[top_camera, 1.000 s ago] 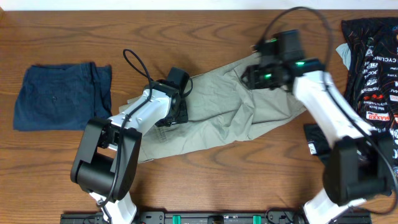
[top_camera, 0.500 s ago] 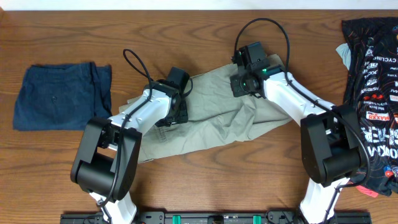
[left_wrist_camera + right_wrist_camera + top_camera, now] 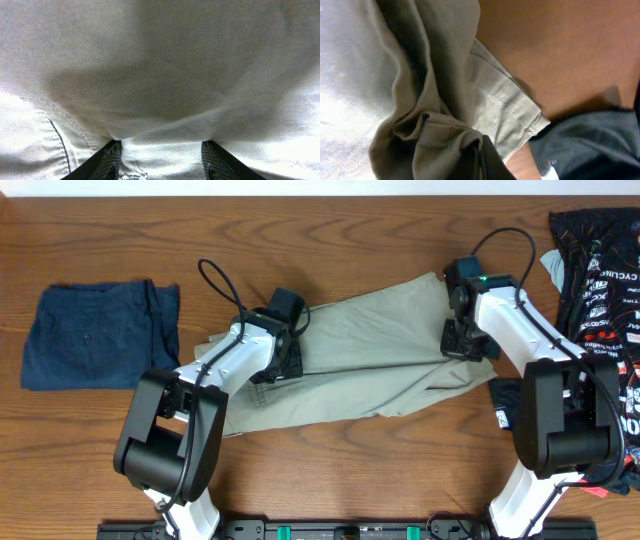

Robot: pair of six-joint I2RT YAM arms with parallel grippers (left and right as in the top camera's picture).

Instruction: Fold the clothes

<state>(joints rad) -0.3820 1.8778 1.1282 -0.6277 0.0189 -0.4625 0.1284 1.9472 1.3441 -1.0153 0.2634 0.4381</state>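
Observation:
The khaki shorts [image 3: 370, 350] lie stretched out across the middle of the wooden table, running from lower left to upper right. My left gripper [image 3: 283, 365] rests on their left part, near the waistband. In the left wrist view its fingers [image 3: 160, 160] are apart, resting on the khaki cloth [image 3: 160, 60]. My right gripper [image 3: 462, 345] is at the shorts' right end. In the right wrist view it [image 3: 482, 160] is shut on a bunched edge of the khaki cloth [image 3: 380, 75], next to a hem lying on the table.
Folded navy-blue shorts [image 3: 95, 335] lie at the far left. A black printed garment [image 3: 600, 290] lies along the right edge, and dark cloth [image 3: 590, 140] lies just beside the right gripper. Bare wood [image 3: 560, 50] shows beyond the hem.
My right gripper has moved from over the shorts' middle out to the right, pulling the crumpled leg flat and long. The left gripper has stayed in place.

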